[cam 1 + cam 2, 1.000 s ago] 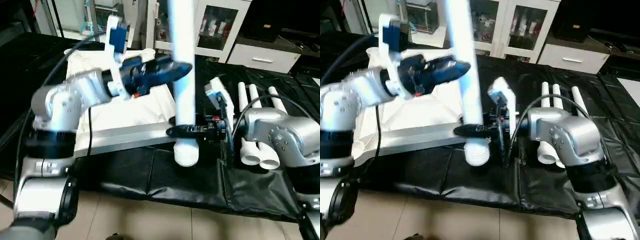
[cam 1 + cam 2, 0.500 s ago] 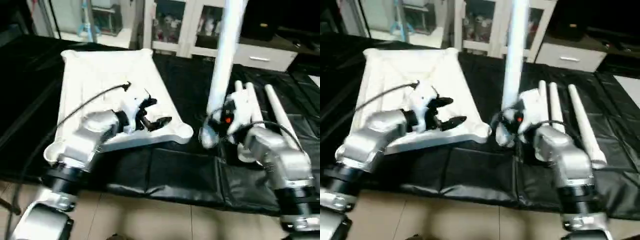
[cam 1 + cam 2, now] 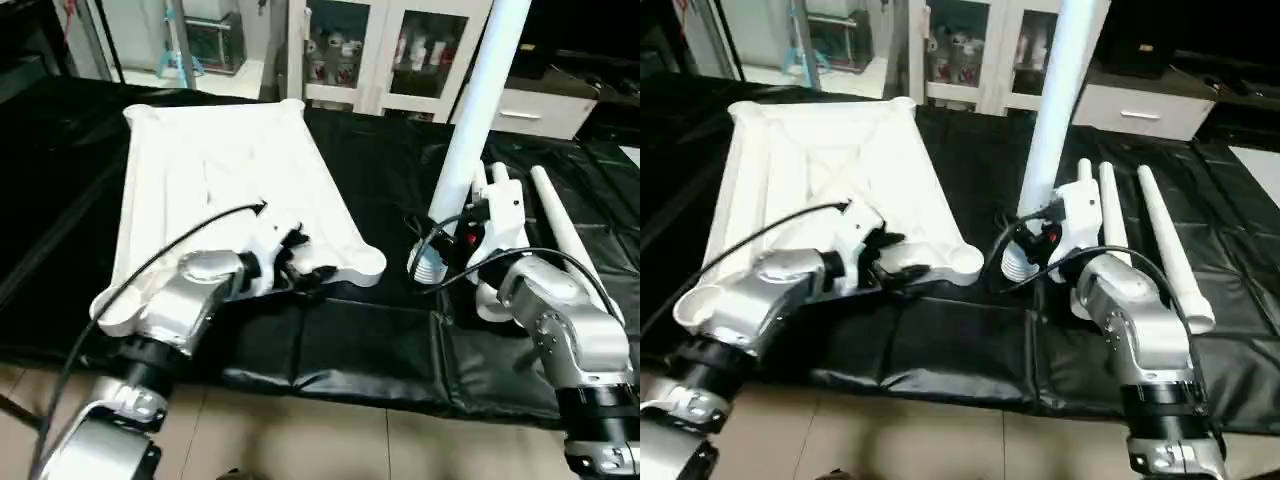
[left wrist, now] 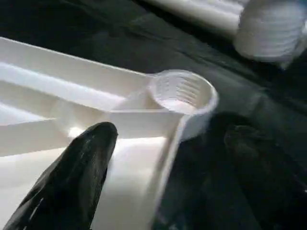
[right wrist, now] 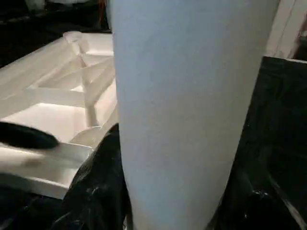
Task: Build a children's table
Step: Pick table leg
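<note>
The white tabletop (image 3: 215, 165) lies ribbed side up on the black-covered work table. My left gripper (image 3: 308, 258) is open at its near right corner, one finger (image 4: 81, 172) inside the rim and the other outside, just short of the round threaded corner socket (image 4: 182, 93). My right gripper (image 3: 438, 243) is shut on a long white leg (image 3: 478, 115), held almost upright and leaning right. The leg's threaded end (image 3: 428, 268) hangs low over the black cover, a little to the right of that socket. Three more legs (image 3: 555, 225) lie side by side at the right.
The black cover (image 3: 340, 340) ends at the table's front edge, with tiled floor (image 3: 300, 445) below. White cabinets with glass doors (image 3: 390, 60) stand behind the table. A cable (image 3: 190, 235) loops from my left forearm over the tabletop.
My left gripper let go of the leg, dropped from beside it and now straddles the tabletop's corner rim. My right gripper carried the leg rightward off the corner and tilted it. The head view also shifted.
</note>
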